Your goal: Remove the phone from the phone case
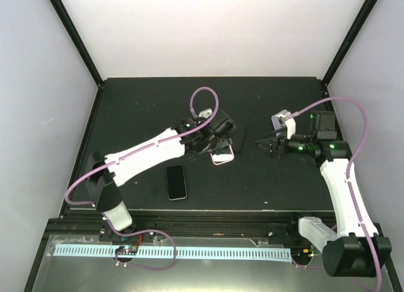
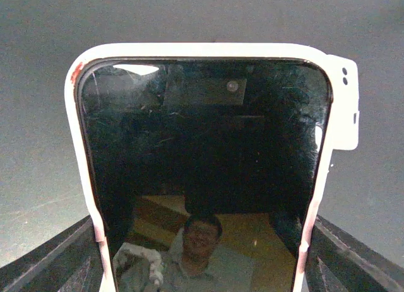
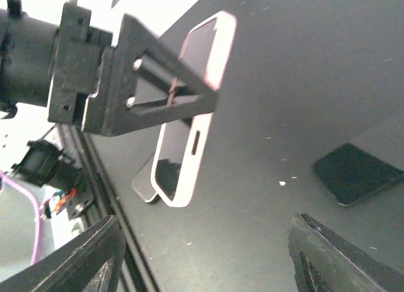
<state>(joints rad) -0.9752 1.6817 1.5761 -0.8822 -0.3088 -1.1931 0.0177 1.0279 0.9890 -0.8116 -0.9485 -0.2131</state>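
The phone point(image 2: 202, 153) sits fully seated in the phone case point(image 2: 208, 50), held above the middle of the table point(image 1: 284, 103).

- **Phone:** flat black glass face, glossy and mirror-like, with fine scratches. No brand mark or writing is legible.
- **Phone case:** white, smooth, with rounded corners and a thin raised rim around the glass. There is a reddish smear at one corner. A small squared tab with two tiny holes juts from one long edge, and an oval slot is cut into the side wall.
- **Left gripper point(image 1: 218, 142):** its black, triangular, open-frame fingers point(image 2: 50, 267) pinch the case across its two long edges.
- **Right gripper point(image 1: 262, 144):** it hangs to the right of the case, apart from it. Its dark matte fingers are spread wide with nothing between them.
- **Second phone point(image 1: 177, 181):** a dark slab with a light rim, lying flat on the matte black table, near and to the left of the held case.
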